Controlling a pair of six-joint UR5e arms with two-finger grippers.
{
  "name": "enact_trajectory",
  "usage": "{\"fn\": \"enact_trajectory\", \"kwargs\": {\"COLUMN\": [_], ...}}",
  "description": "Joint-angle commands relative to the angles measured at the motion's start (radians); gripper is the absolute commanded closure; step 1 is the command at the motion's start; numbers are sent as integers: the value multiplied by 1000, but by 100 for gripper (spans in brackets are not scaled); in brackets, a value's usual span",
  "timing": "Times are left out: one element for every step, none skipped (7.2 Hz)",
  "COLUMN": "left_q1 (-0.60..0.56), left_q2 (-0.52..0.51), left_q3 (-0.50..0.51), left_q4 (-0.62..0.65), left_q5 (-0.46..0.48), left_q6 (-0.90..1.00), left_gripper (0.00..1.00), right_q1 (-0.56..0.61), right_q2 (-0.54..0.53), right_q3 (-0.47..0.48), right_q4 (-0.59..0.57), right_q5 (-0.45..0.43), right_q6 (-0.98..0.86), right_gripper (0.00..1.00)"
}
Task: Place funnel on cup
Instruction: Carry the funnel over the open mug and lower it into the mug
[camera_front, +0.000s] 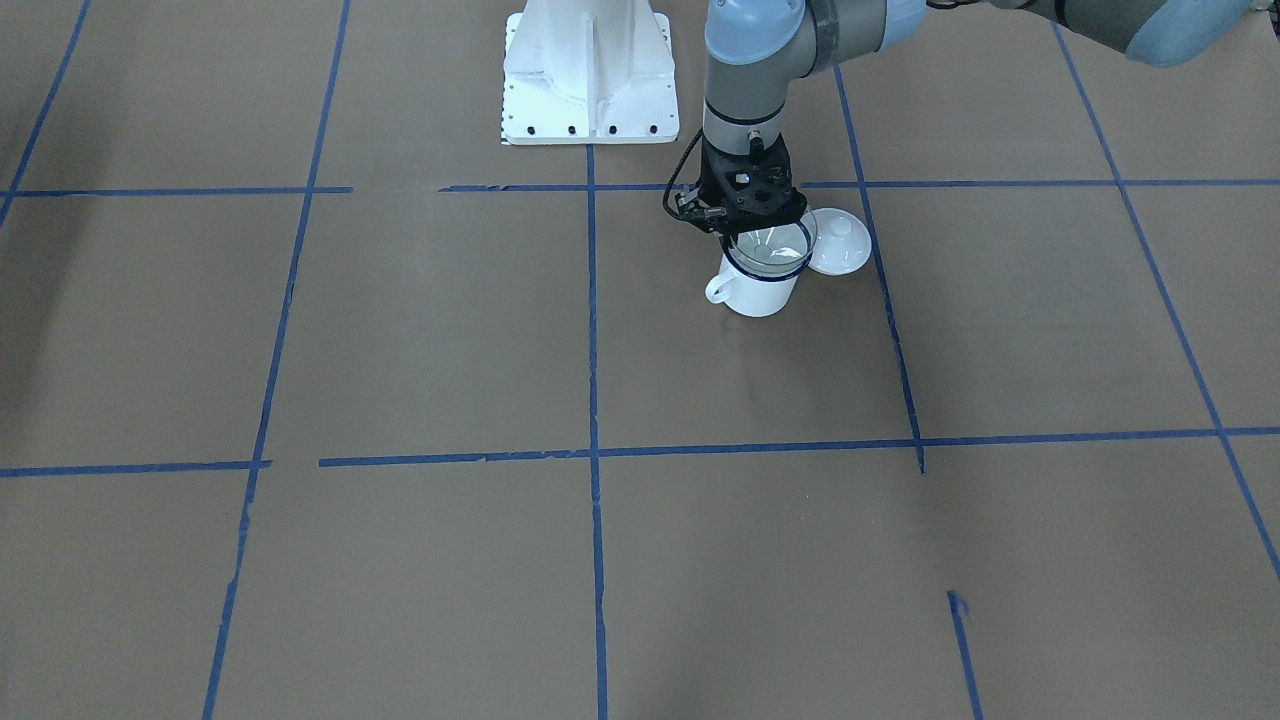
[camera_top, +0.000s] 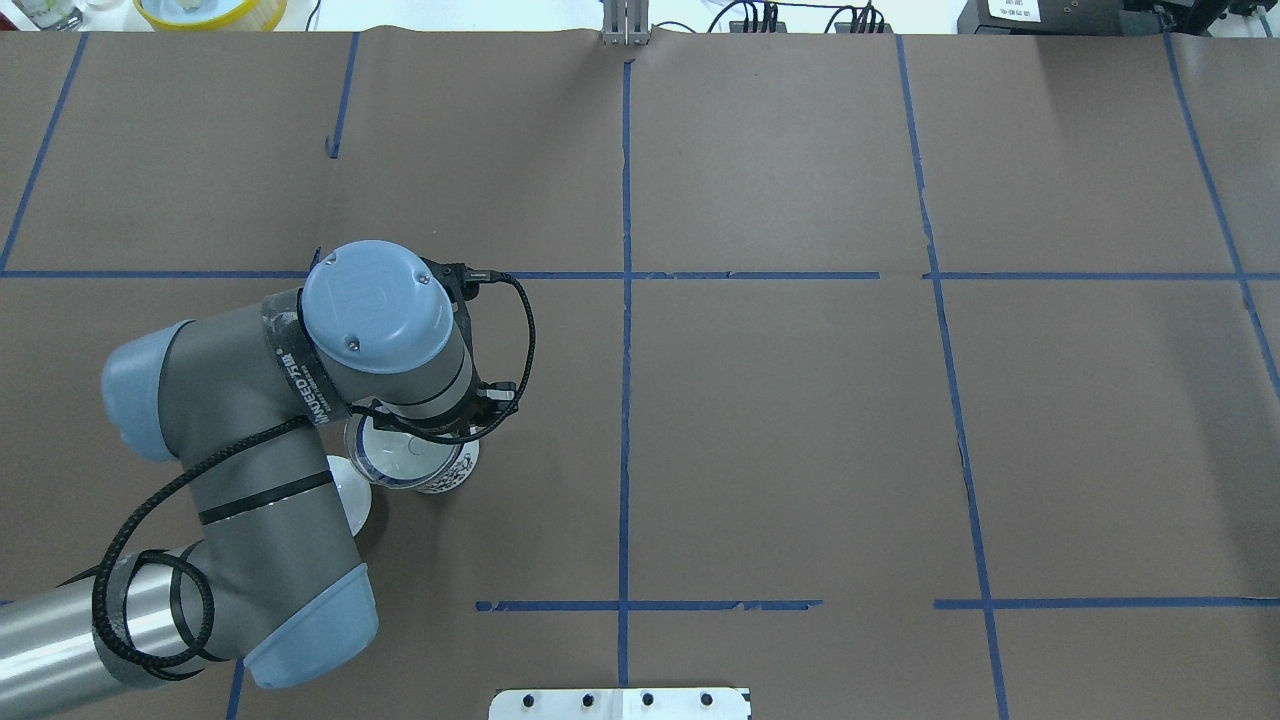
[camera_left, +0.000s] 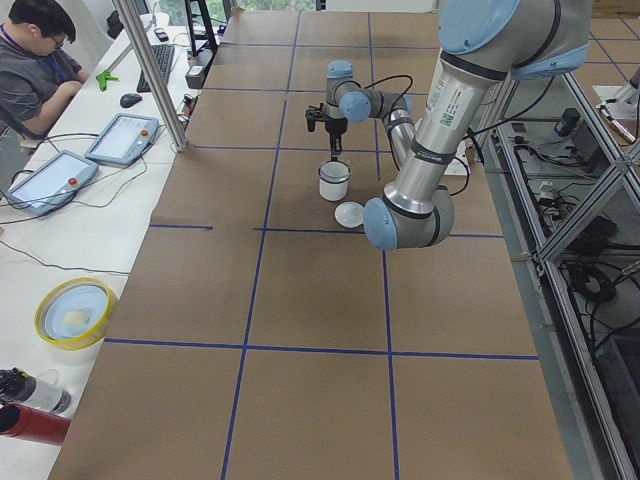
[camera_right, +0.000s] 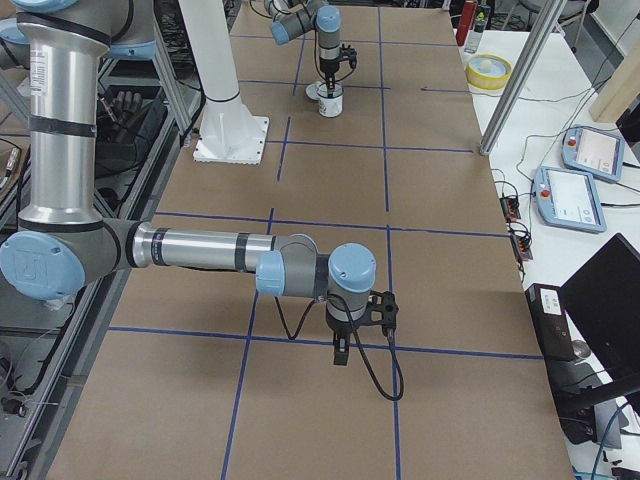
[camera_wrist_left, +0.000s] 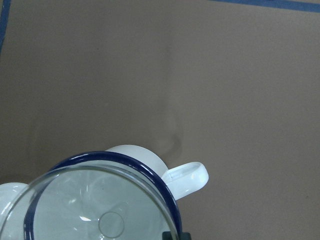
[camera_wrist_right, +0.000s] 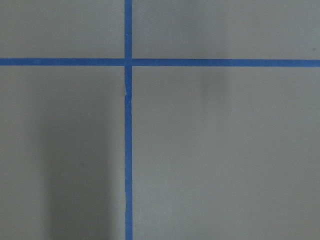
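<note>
**Funnel in the cup**

The funnel (camera_front: 771, 246) sits in the mouth of the cup (camera_front: 757, 297), with a white lid (camera_front: 841, 243) just beside it. The left gripper (camera_front: 745, 224) is at the funnel's rim — gripping it. The right gripper (camera_right: 342, 350) (well apart from them) — empty; whether open or closed is unclear.

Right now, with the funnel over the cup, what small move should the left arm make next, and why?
Probably just opening the gripper to let go of the funnel. In the wrist view the funnel has its spout centred inside the cup, so no sideways fix seems needed; from the front its mouth looks slightly above the blue rim. I can't tell whether it already rests there.
</note>
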Motion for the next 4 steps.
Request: {"fn": "enact_trajectory", "kwargs": {"left_q1": [-2,-3,-11,-40], "left_q2": [0,0,-1,0], "left_q3": [-2,-8,-12,-46], "left_q4": [0,0,0,-2], "left_q5": [-2,-4,-5,-8], "left_q6": [-1,-7,-4,2], "left_gripper": [30,0,0,0], "right_q1": [0,0,0,0], "right_q2": [0,0,0,0], "right_q3": [0,0,0,0], "right_q4": [0,0,0,0], "right_q5": [0,0,0,0], "right_q6": [0,0,0,0], "right_gripper": [0,0,0,0]}}
